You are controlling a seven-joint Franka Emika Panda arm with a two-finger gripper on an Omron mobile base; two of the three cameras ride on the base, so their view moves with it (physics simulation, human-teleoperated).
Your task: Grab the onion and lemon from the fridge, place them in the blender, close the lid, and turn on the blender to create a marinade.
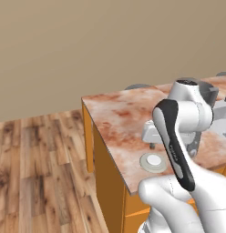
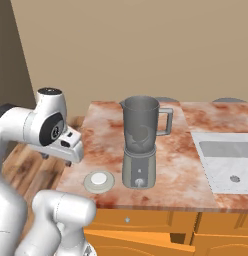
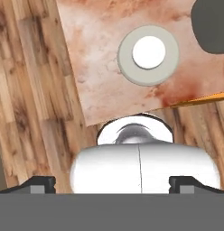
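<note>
Fingers point(image 3: 39, 184) spread wide apart, nothing between them, gripper point(image 3: 114, 184) hanging above the near edge of the counter point(image 2: 186, 165). Just beyond, lid point(image 3: 148, 55) lying flat on the reddish marbled top, grey ring with white centre, close to the counter's front edge. Beside the lid, blender point(image 2: 140, 142) standing upright, jar open at the top, handle turned toward the sink point(image 2: 227, 161). Lid and blender base near each other but apart. Past the counter's end, wooden floor point(image 1: 37, 173) and plain beige wall point(image 1: 87, 45).
</note>
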